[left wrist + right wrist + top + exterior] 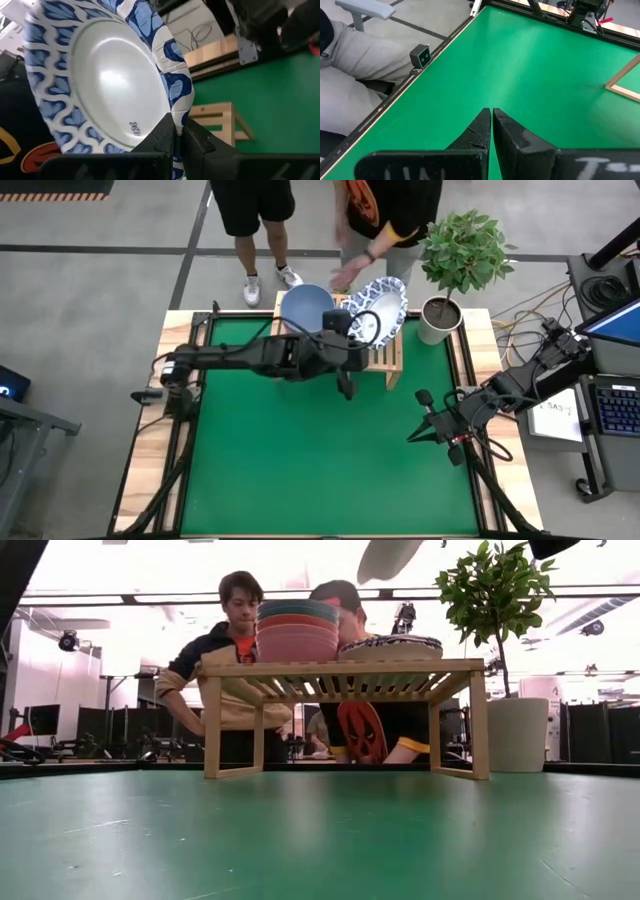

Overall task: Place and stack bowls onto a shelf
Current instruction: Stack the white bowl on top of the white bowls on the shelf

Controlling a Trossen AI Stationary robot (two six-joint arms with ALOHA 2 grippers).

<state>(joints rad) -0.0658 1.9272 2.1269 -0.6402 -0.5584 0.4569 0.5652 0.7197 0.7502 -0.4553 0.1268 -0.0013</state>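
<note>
A white bowl with a blue patterned rim [105, 80] hangs tilted over the shelf [385, 358] beside the stacked plain bowls [298, 630], its rim pinched by the left gripper [178, 131], the green mat [330, 450] lying bare in front, where the right gripper [491, 120] waits with fingers closed.

two dark jointed arms, black cables, white-lettered wrist label

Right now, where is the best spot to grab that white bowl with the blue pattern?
Probably the rim, just as the left end effector does now: its fingers pinch the thin edge of the white patterned bowl, one inside and one outside. The bowl is wide and shallow, so its body looks too broad to span. It hangs tilted above the shelf, so coming from the table side seems sensible.
</note>
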